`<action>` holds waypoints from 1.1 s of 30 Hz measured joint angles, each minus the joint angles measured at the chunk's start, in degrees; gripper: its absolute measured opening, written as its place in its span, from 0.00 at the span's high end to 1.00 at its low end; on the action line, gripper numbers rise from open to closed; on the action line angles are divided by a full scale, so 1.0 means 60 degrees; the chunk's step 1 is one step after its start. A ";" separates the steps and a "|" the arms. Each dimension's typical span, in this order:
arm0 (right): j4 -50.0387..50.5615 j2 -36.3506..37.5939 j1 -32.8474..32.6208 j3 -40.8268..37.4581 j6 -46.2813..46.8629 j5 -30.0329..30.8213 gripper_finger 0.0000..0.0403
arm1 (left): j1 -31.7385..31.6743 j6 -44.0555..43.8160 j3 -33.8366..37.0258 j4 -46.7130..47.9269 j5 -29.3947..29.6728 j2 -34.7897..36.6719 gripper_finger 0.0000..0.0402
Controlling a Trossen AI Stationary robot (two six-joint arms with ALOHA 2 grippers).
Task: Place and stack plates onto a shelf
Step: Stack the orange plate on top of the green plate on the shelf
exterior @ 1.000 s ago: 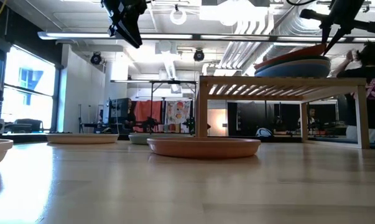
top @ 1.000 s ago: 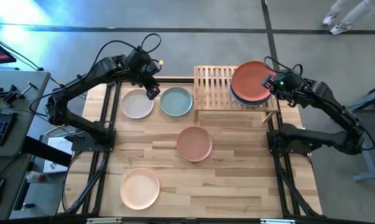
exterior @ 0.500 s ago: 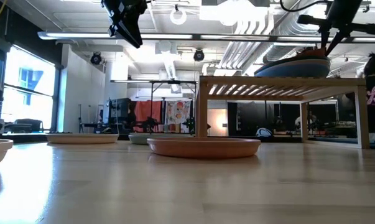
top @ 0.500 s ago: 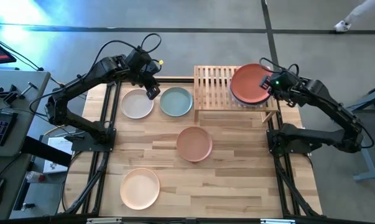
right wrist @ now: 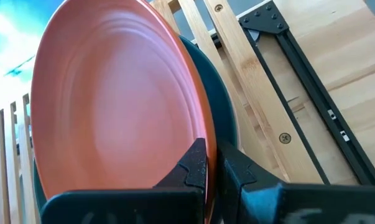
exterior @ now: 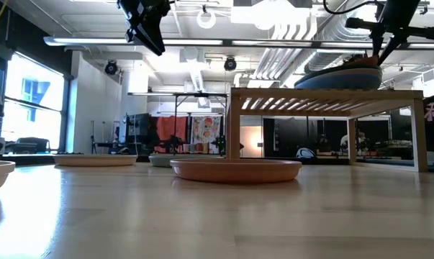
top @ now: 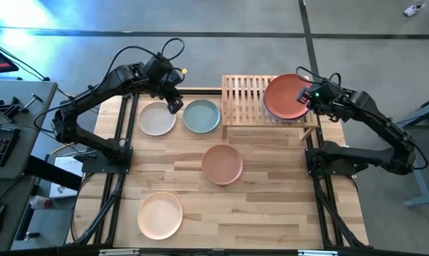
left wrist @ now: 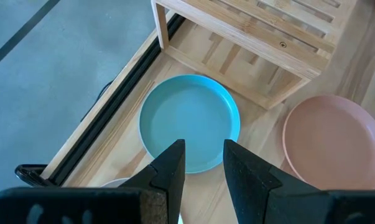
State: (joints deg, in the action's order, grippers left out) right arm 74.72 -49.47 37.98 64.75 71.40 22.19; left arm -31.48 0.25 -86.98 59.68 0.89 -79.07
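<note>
The right gripper point(top: 306, 94), clamped on the orange-red plate point(top: 284, 95), has lowered it nearly flat onto the stack at the shelf's point(top: 244, 99) right end, so release looks next.

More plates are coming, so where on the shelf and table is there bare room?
The shelf is bare left of the orange-red plate. The table is bare right of the tan-pink plate and peach plate. The back-left corner is crowded.

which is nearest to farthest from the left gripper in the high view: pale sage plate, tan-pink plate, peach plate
From the left gripper:
1. Pale sage plate, just beside it, by the shelf's left end.
2. Tan-pink plate, mid-table.
3. Peach plate, at the near left edge.
</note>
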 joint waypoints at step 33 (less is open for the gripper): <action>0.0000 -0.0007 -0.0004 0.0000 -0.0156 -0.0339 1.00 | 0.0000 -0.0266 0.0000 -0.0095 0.0000 -0.0003 0.76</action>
State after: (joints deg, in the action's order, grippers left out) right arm 74.72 -49.52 37.95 64.75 70.47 20.16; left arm -31.48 -1.34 -86.98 59.11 0.89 -79.09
